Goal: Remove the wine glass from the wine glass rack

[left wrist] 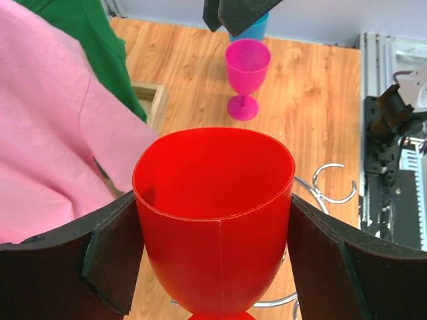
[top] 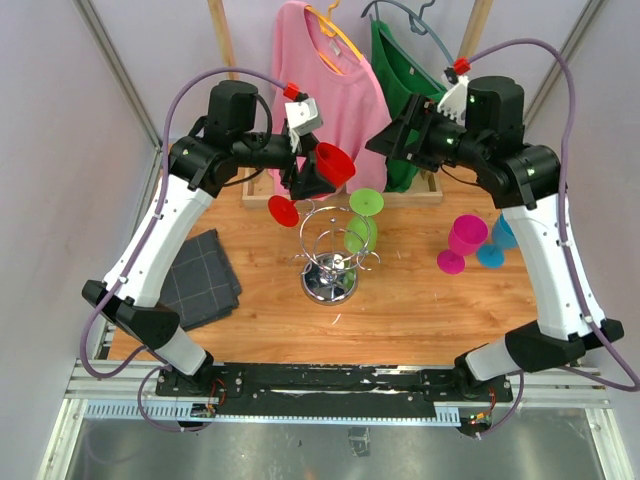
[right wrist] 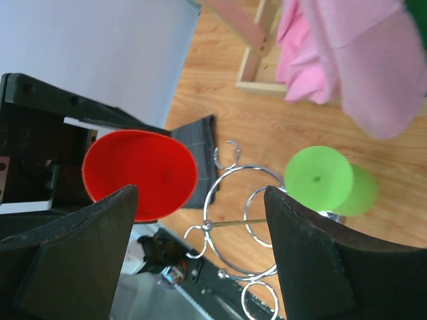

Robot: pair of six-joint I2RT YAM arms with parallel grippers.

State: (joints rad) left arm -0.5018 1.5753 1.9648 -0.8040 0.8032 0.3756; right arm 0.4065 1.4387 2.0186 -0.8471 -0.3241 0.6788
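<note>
Left claw (left wrist: 217, 257) is pinching the red wine glass (left wrist: 213, 207), carrying it clear of the wine glass rack (top: 333, 255); right claw (right wrist: 200, 257) is hanging spread; green glass (top: 362, 222) is hanging on the rack.

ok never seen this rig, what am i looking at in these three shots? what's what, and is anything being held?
Two robot arms are bolted at the near edge of a wooden table. The wide picture comes from a fixed camera above and behind them; the other two come from cameras on each wrist, so the dark pads at their edges are the claw's own fingers. The left claw is shut on a red wine glass, held clear of the chrome wine glass rack. A green wine glass hangs upside down on the rack. The right claw is open and empty above it. Pink and blue glasses stand to the right, a dark cloth lies left, shirts hang behind.
</note>
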